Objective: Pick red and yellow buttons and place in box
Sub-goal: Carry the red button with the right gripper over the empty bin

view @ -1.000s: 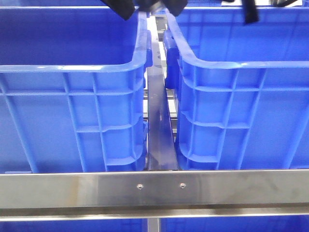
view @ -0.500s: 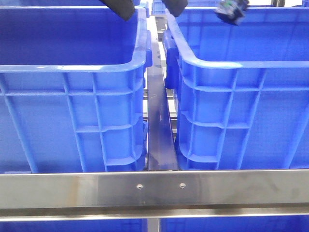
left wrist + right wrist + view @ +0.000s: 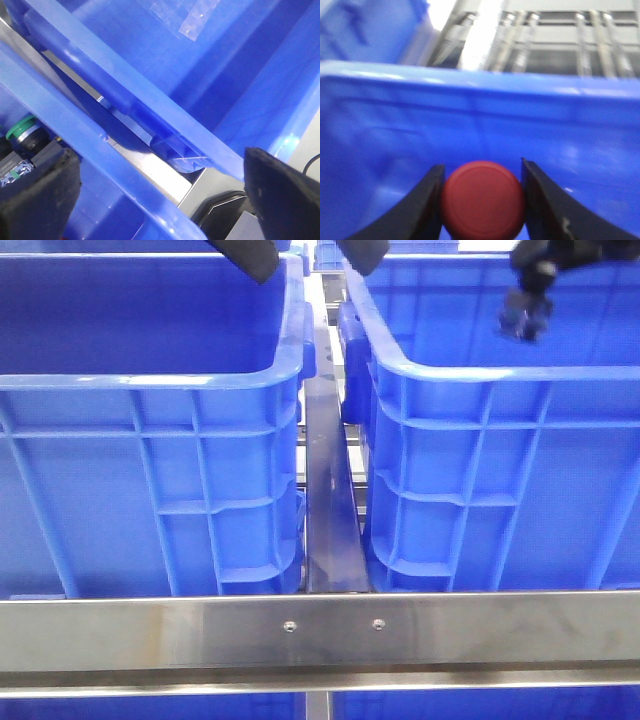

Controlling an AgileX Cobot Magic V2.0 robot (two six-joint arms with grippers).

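Steel framing fills the near ground: a crossbar (image 3: 320,632) runs across in front of me, and a rail (image 3: 330,530) leads away from it between two blue crates. I read both crates as resting on that frame, the left crate (image 3: 150,470) and the right crate (image 3: 500,470) standing side by side with only the rail's gap between them.

Over the gap, at the top of the front view, I see my left gripper (image 3: 305,255) with its two dark fingers spread wide and nothing between them; the left wrist view agrees, showing both crate rims and the rail under the open span. In that same view a green-capped switch (image 3: 22,132) sits just beside one finger, inside a crate; I cannot tell which.

Farther back and to the right, my right gripper (image 3: 525,310) hangs above the right crate's interior. Its wrist view shows the red button (image 3: 482,200) clamped between the two fingers, face toward the camera, with a blurred crate wall behind. I judge I am carrying it toward a drop. The tall crate walls are what I must clear. No yellow button shows in any view.
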